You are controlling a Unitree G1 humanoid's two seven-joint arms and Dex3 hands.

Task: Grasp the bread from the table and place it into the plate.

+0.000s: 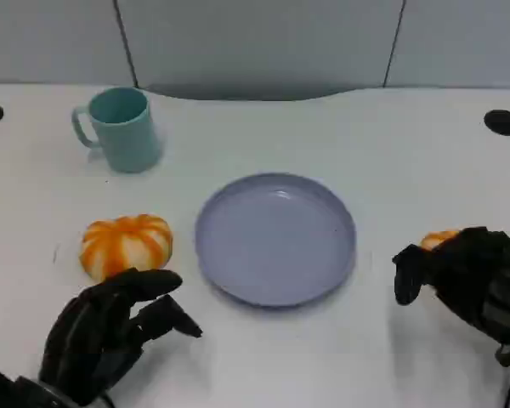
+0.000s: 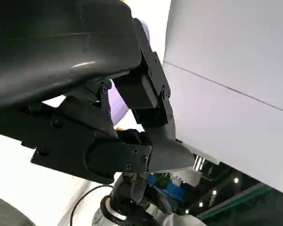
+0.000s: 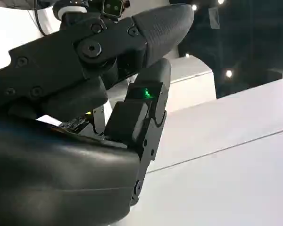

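Note:
A lilac plate (image 1: 275, 293) lies at the middle of the table with nothing in it. Right of it, a small orange-brown piece that looks like the bread (image 1: 439, 239) peeks out from behind my right hand (image 1: 472, 276). That hand lies over it with its fingers curved, hiding most of it, and it grips nothing. A round bun-like thing striped orange and white (image 1: 126, 244) sits left of the plate. Just in front of it my left hand (image 1: 110, 327) hovers with fingers apart, holding nothing. The left hand's fingers (image 2: 146, 101) and the right hand's fingers (image 3: 132, 33) fill the wrist views.
A teal mug (image 1: 123, 129) stands at the back left, handle to the left. Black round holes (image 1: 503, 122) mark the table's far corners. A grey panel wall runs behind the table's curved back edge.

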